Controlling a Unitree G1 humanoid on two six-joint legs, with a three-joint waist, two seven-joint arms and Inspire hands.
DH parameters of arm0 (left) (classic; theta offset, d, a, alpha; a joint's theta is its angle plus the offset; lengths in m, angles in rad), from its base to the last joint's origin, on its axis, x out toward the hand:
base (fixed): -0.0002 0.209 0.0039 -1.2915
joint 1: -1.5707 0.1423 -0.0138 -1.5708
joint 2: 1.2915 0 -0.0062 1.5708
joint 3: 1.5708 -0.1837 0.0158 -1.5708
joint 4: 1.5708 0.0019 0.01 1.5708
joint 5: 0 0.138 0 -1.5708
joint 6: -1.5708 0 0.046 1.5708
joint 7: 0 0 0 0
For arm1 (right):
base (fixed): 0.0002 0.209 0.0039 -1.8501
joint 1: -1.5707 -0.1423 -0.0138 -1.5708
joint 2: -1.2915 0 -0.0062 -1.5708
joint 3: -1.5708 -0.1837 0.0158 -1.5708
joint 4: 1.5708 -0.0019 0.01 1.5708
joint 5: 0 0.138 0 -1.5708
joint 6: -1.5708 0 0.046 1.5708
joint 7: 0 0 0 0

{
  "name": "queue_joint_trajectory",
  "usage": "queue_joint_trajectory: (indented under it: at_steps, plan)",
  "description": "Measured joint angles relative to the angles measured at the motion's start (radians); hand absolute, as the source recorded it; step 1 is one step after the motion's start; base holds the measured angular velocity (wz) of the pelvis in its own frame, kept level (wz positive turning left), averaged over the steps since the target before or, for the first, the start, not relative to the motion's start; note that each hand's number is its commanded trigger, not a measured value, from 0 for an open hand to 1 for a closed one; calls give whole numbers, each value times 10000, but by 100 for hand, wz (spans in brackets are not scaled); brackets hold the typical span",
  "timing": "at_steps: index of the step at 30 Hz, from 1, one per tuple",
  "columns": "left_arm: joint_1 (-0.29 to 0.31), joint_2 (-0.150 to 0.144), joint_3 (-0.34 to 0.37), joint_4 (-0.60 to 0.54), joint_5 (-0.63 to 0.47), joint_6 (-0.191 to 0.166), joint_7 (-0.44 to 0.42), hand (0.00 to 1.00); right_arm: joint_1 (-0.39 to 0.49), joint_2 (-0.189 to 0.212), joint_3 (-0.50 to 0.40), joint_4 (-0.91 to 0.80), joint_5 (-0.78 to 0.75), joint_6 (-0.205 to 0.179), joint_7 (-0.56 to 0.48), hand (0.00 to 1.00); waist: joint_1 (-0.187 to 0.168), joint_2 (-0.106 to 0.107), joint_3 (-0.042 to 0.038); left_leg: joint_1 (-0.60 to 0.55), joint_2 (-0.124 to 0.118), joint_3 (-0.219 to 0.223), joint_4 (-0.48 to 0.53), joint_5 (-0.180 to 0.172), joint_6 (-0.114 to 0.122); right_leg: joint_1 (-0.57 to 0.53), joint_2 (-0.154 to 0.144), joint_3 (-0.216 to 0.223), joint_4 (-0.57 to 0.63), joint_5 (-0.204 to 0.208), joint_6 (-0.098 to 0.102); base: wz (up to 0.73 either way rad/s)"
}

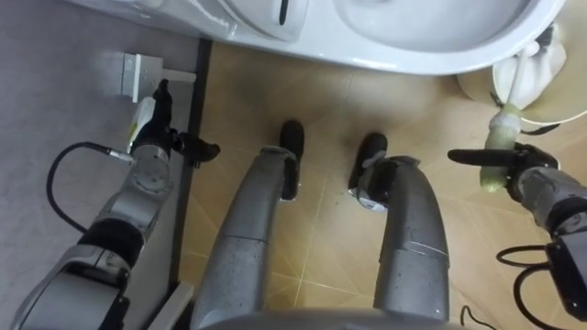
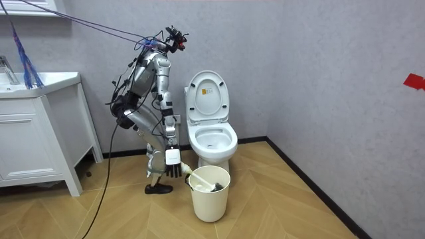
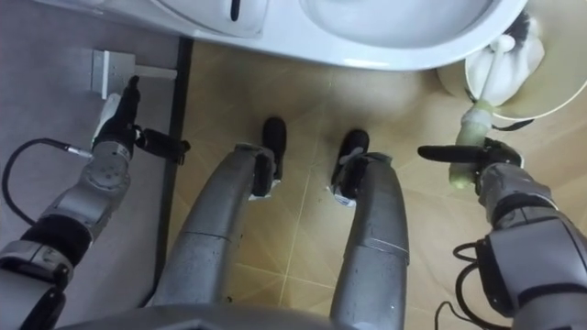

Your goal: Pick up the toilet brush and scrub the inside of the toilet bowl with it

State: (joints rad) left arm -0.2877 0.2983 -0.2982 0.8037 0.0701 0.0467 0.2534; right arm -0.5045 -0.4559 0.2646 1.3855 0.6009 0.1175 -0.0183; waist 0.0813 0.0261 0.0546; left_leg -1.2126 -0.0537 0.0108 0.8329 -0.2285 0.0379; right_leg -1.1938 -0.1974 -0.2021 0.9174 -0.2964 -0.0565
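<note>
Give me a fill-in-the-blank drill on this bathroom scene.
1. The right hand has its fingers curled round the handle of a ___.
2. Its head rests in a white ___ beside the toilet.
3. The toilet's lid is ___, not down.
Missing words: brush; bucket; up.

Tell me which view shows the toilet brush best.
Right eye view: the toilet brush runs from the right hand up into the bucket, head visible. Left eye view shows much the same; room view shows it small.
</note>
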Motion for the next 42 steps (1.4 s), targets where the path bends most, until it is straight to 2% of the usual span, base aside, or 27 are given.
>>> queue_joint_trajectory:
  at_steps: [6,17,22,28,29,33,35,37,42]
  plan:
    - [9,13,-6,7,-1,-4,-323,0,-27,2,97,161,-156,161,237,100,54,0,1,0,-66,-34,17,1,1,4,-47,-36,30,-9,-8,0]
    - [127,22,22,-254,10,3,-333,0,17,3,-132,319,282,369,224,100,56,-2,1,237,-108,-37,-25,4,31,257,-43,-61,1,-47,49,0]
    - [407,19,16,-257,2,3,-264,0,630,60,-116,356,948,370,323,100,17,-7,1,1121,-57,-191,-344,-11,40,1304,122,-245,-524,-22,96,0]
    - [997,-58,37,-256,8,66,-213,0,1120,244,-148,584,1874,477,356,100,3,-32,-10,2508,6,-179,-1046,-9,43,2662,266,-256,-1282,60,214,-3]
    - [1027,-57,36,-256,8,99,-213,0,1175,264,-144,584,1946,474,361,100,6,-32,-11,2600,66,-177,-1086,-10,42,2773,286,-258,-1356,73,214,-5]
    - [1256,-58,60,-258,5,145,-213,0,1566,329,-172,587,2423,453,453,100,-75,-89,-31,3265,53,-185,-1430,-11,42,3455,312,-361,-1719,80,230,0]
    - [1451,-58,107,-283,9,128,-213,0,1762,467,-351,590,2765,407,437,100,-200,-99,-38,3546,68,-191,-1549,-12,41,3775,322,-469,-1872,76,236,0]
    - [1757,-92,124,-282,1,128,-217,0,2069,784,-627,675,3575,366,436,100,-316,-138,-61,4122,100,-207,-1730,-16,34,4402,427,-505,-2201,96,262,0]
    - [2244,-148,207,-288,72,108,-267,0,2380,1077,-1110,1105,4845,370,445,100,-422,-152,-131,5361,122,-183,-2288,-18,34,5650,522,-503,-2741,136,353,-1]
